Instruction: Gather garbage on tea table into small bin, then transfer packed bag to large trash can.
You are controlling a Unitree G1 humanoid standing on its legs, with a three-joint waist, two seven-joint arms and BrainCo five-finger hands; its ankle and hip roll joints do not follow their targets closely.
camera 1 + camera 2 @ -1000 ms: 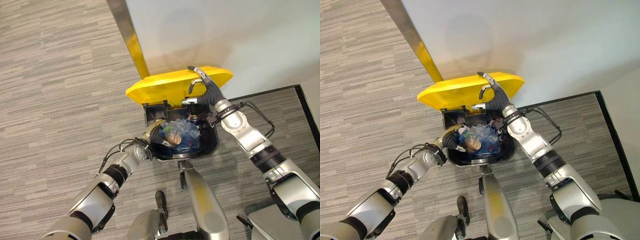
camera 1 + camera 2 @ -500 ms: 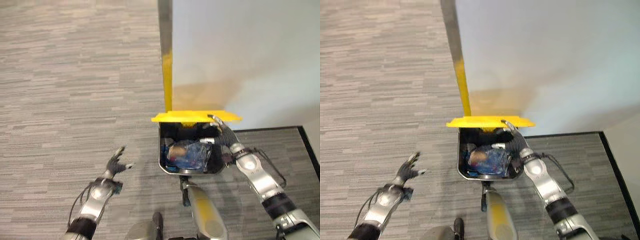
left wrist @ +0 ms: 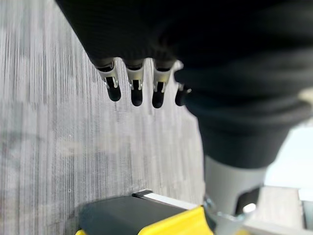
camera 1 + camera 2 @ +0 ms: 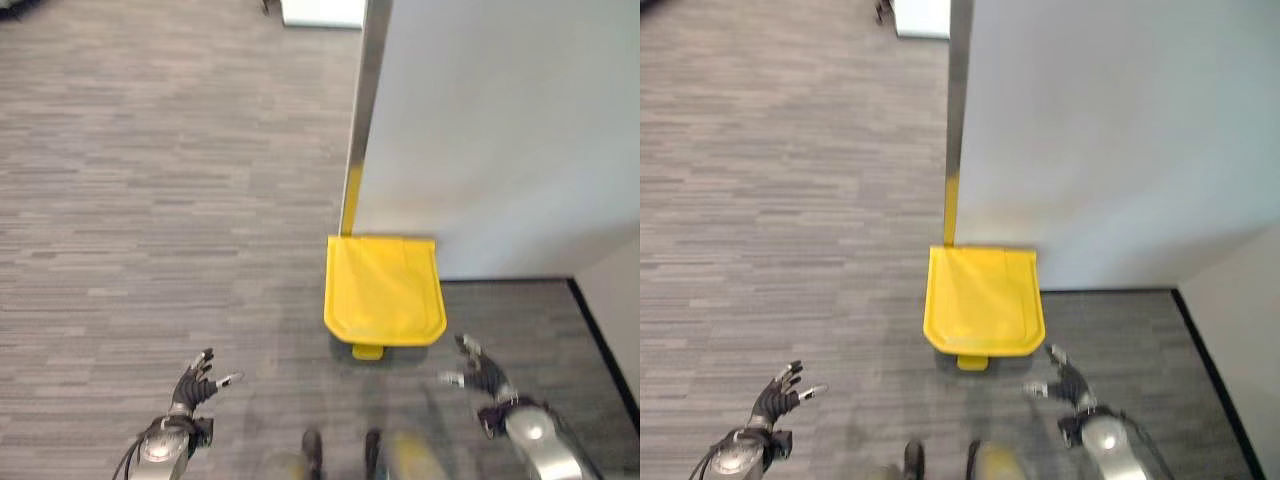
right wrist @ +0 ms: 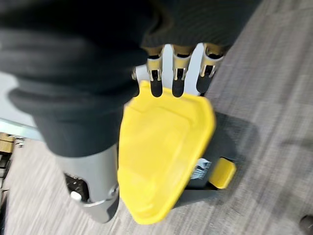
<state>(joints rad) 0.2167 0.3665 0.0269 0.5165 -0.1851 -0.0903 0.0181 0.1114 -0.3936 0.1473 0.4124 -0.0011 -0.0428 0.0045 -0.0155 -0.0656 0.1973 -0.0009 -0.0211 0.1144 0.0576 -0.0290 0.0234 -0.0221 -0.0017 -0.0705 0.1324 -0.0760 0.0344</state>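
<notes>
The large trash can (image 4: pixel 385 290) stands against the white wall with its yellow lid shut flat; a yellow foot pedal (image 4: pixel 367 351) sticks out at its front. The bag of garbage is hidden under the lid. My left hand (image 4: pixel 196 380) hangs over the carpet to the can's left, fingers spread, holding nothing. My right hand (image 4: pixel 480 372) is to the can's right, just off its front corner, fingers straight and empty. In the right wrist view the lid (image 5: pixel 164 152) and pedal (image 5: pixel 220 172) lie past my fingertips (image 5: pixel 178 83).
A white wall panel (image 4: pixel 500 130) with a metal edge post (image 4: pixel 365 110) rises behind the can. Grey striped carpet (image 4: pixel 150 200) spreads to the left. A dark floor strip (image 4: pixel 590 320) runs along the wall at the right.
The yellow lid has dropped shut over the can. My right hand has come off the lid and drawn back to the can's right. The camera has tilted up, shifting the whole scene.
</notes>
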